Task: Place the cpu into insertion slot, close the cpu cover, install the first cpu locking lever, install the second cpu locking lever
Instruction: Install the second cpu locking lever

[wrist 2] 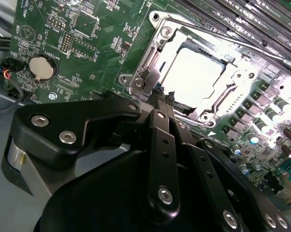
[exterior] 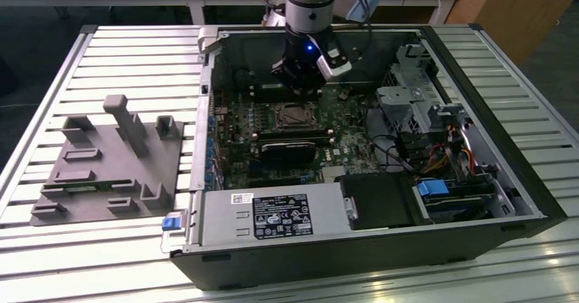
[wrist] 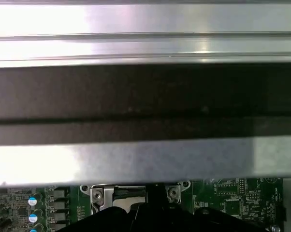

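The cpu point(wrist 2: 191, 77) lies in the insertion slot point(wrist 2: 157, 19) on the green board, its top glaring bright. The cpu cover point(wrist 2: 152, 60), a silvery frame, lies flat around it. In the second wrist view my gripper point(wrist 2: 161, 96) has its black fingers point(wrist 2: 157, 125) pressed together, their tips at the cover's corner by a small hinge piece point(wrist 2: 138, 83). I cannot tell whether anything is pinched between them. In the exterior view the gripper point(exterior: 303, 79) hangs just behind the socket point(exterior: 294, 116). The first wrist view shows the socket's edge point(wrist: 116, 195) under the gripper point(wrist: 155, 193).
The open computer case point(exterior: 516, 201) lies on a slatted metal table point(exterior: 108, 52). Memory slots point(wrist 2: 242, 19), a coin battery point(wrist 2: 41, 67), a black heatsink point(exterior: 287, 150), the power supply point(exterior: 271, 215) and drive cages point(exterior: 411, 99) surround the socket. A grey fixture point(exterior: 104, 160) stands at the exterior view's left.
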